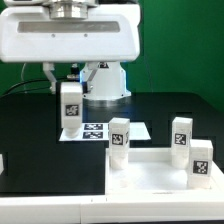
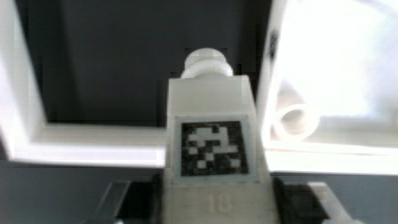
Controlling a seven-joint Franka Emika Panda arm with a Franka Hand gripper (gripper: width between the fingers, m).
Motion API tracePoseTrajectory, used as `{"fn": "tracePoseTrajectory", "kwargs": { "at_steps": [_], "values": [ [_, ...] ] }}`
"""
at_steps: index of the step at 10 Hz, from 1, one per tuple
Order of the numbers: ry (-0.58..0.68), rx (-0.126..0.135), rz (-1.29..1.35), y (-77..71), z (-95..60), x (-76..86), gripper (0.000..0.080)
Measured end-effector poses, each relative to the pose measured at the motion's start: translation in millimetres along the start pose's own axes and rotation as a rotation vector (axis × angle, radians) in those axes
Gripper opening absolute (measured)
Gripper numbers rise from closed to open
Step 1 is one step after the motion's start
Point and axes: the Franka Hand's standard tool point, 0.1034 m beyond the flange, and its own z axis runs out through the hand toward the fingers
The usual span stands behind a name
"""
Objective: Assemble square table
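My gripper (image 1: 70, 92) is shut on a white table leg (image 1: 70, 108) and holds it upright above the table, over the bare black area left of the white panel. In the wrist view the leg (image 2: 217, 140) fills the middle between the dark fingers (image 2: 128, 200), its tag facing the camera and its round tip (image 2: 208, 62) pointing away. The square table panel (image 1: 150, 178) lies at the front of the exterior view. Three more legs stand upright on it: one (image 1: 119, 140) at its far left corner, one (image 1: 181, 133) at the far right, one (image 1: 201, 160) on the right side.
The marker board (image 1: 97, 130) lies on the black table behind the panel. The robot's white base (image 1: 105, 80) stands at the back in front of a green wall. In the wrist view the panel's raised rim (image 2: 22, 100) and a round socket (image 2: 295, 122) lie beyond the held leg.
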Motion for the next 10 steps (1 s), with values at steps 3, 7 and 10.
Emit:
{"fn": "tracePoseTrajectory", "kwargs": {
  "at_steps": [3,7,10],
  "values": [
    [0.153,-0.06,0.004,-12.7,1.8,7.6,0.0285],
    [0.059,0.041,0.117,-61.6,5.3,26.7,0.0285],
    [0.05,0.048,0.128,-62.3,6.6,25.1,0.0286]
  ]
}}
